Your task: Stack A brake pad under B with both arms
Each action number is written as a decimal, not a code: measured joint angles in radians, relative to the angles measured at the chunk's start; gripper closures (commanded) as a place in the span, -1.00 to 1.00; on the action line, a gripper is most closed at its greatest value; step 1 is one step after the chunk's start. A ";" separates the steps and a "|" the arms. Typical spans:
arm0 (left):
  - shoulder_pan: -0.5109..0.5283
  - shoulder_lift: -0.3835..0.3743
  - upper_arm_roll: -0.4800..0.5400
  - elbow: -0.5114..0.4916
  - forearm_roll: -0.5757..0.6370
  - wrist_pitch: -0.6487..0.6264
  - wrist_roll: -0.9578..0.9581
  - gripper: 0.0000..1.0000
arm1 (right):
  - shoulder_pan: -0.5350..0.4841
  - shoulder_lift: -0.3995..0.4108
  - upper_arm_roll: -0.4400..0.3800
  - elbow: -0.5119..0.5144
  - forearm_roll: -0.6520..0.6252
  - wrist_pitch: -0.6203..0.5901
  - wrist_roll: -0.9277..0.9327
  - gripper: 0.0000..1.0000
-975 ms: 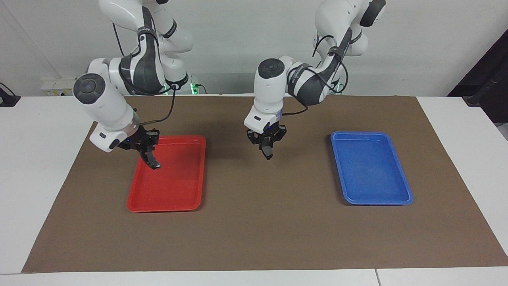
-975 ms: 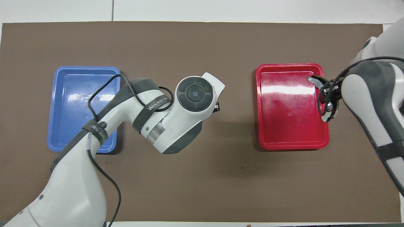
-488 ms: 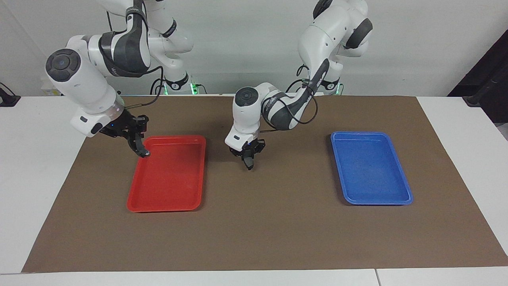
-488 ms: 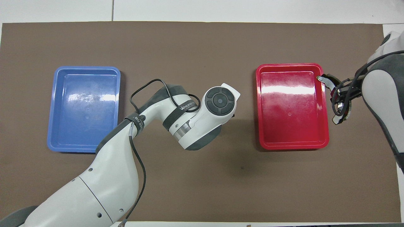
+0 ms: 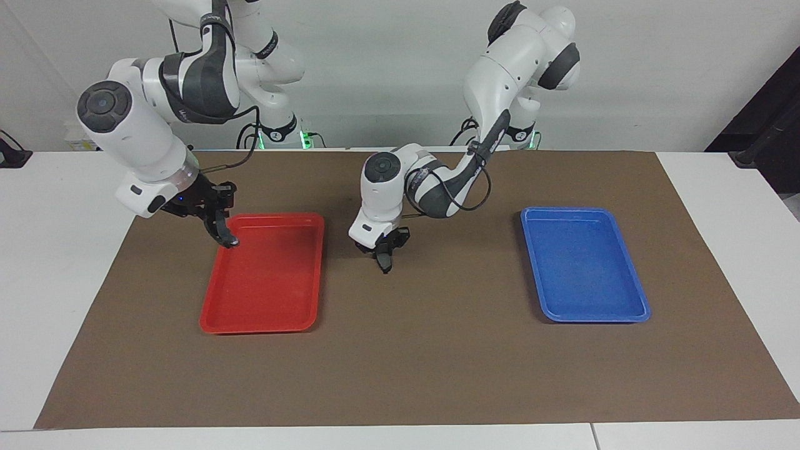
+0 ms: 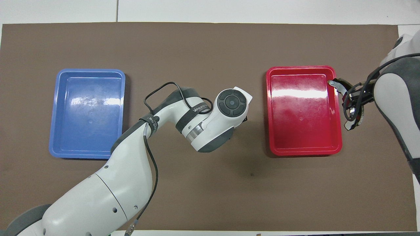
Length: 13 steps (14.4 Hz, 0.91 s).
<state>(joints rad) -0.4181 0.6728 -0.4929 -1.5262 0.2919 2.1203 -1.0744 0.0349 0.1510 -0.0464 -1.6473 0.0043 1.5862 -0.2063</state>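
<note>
Over the mat (image 5: 437,362) beside the red tray (image 5: 262,327), left gripper (image 5: 384,259), fingers apart; right gripper (image 5: 224,234) at its corner, fingers unreadable.

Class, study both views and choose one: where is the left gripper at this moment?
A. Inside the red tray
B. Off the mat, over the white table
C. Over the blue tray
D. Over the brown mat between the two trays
D. In the facing view the left gripper hangs over bare brown mat, between the red tray and the blue tray.
</note>
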 measured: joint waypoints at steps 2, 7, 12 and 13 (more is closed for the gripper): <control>0.000 0.000 0.003 0.002 0.000 0.000 -0.001 0.37 | 0.000 0.000 0.000 0.000 0.000 0.001 0.000 0.99; 0.001 0.001 0.017 0.042 0.022 -0.012 -0.002 0.01 | 0.000 0.000 0.000 -0.002 0.000 0.001 0.000 0.99; 0.001 0.009 0.021 0.067 0.090 -0.059 -0.016 -0.52 | 0.001 0.000 0.001 -0.002 0.000 0.001 0.000 1.00; 0.003 0.010 0.025 0.079 0.097 -0.078 -0.016 -0.67 | 0.001 0.000 0.001 -0.002 0.000 0.001 0.000 0.99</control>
<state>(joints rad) -0.4147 0.6832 -0.4683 -1.4468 0.3890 2.0424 -1.0902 0.0363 0.1510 -0.0451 -1.6490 0.0043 1.5872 -0.2063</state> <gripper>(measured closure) 0.326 0.577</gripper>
